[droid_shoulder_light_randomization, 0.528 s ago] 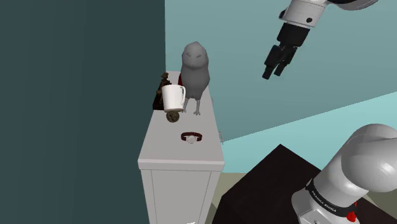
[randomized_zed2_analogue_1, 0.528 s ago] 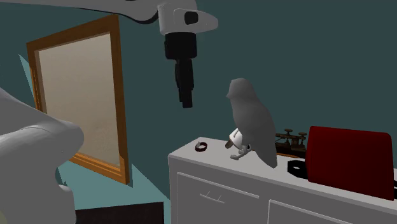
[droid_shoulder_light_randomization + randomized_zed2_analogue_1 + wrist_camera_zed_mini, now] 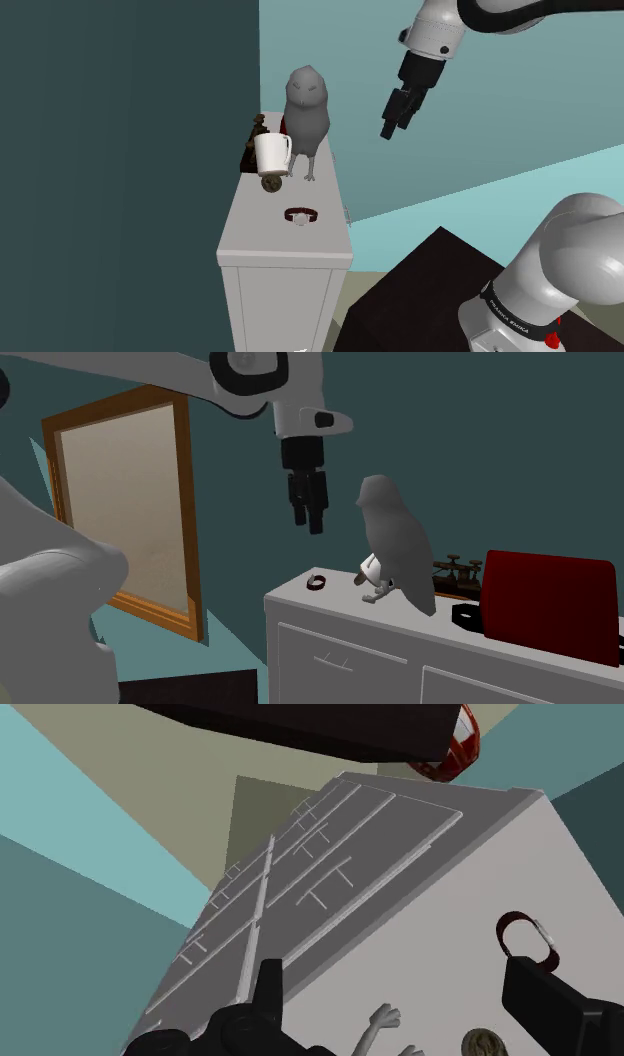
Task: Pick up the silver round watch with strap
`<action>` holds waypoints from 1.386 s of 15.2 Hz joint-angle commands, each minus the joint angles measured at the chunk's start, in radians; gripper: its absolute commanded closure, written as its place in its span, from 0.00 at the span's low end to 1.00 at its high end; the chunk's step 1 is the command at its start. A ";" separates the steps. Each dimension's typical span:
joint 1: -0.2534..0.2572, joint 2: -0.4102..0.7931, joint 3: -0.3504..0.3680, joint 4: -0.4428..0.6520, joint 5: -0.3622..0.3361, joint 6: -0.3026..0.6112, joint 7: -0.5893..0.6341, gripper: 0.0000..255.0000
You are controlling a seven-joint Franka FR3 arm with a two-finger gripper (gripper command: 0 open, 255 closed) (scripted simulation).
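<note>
Watch [image 3: 300, 215] lying on cabinet [image 3: 262, 238], well below the spread pincer [image 3: 389, 128]

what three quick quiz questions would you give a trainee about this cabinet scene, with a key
1. True or false: the gripper is shut on the watch.
2. Multiple choice: what stands right beside the white mug? A) a grey owl figure B) a laptop C) a fruit bowl
3. Short answer: what does the watch lie on?

Key
1. False: the gripper is open and up in the air, apart from the watch.
2. A
3. The flat top of the white cabinet, nearer its front end than the mug.
</note>
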 commanded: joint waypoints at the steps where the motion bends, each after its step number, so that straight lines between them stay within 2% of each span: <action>1: 0.023 0.047 0.035 0.005 0.005 0.048 0.000 0.00; 11: 0.108 0.296 0.198 0.068 -0.030 0.246 0.009 0.00; 19: 0.159 0.522 0.326 0.160 -0.145 0.368 0.059 0.00; 21: 0.165 0.556 0.340 0.165 -0.169 0.392 0.072 0.00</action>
